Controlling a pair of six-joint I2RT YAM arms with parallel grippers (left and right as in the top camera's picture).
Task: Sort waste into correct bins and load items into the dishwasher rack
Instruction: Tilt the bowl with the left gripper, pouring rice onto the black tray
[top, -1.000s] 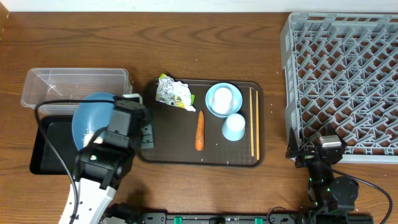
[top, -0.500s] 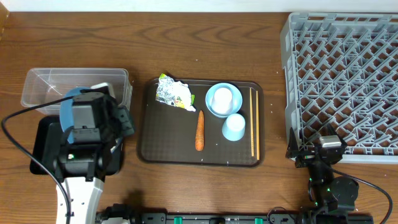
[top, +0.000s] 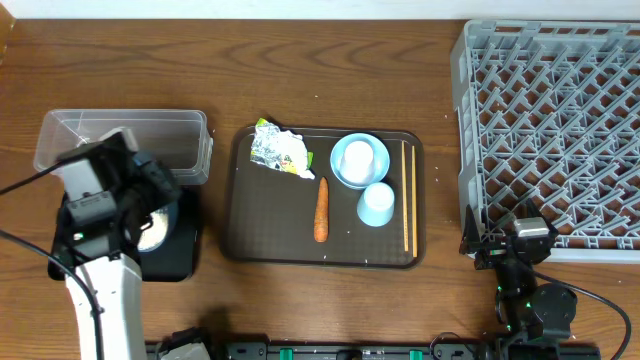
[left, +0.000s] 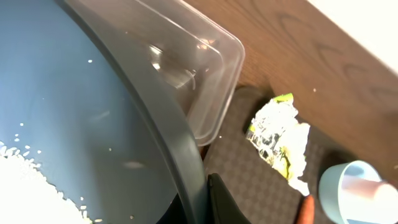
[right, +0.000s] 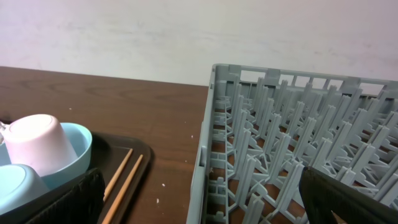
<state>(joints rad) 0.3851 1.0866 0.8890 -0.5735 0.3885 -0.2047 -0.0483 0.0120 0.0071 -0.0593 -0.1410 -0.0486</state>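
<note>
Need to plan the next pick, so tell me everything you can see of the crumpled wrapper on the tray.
The wrapper is crumpled foil, silver with green and yellow print. It lies loose and fairly flat in the corner of the brown tray nearest the clear tub. One edge pokes over the tray's far rim. Its opposite corner ends right beside the tip of the carrot; whether they touch is unclear. Nothing holds it.

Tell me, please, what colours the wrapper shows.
Wrapper: silver, green and yellow; clearest in left wrist view.
</note>
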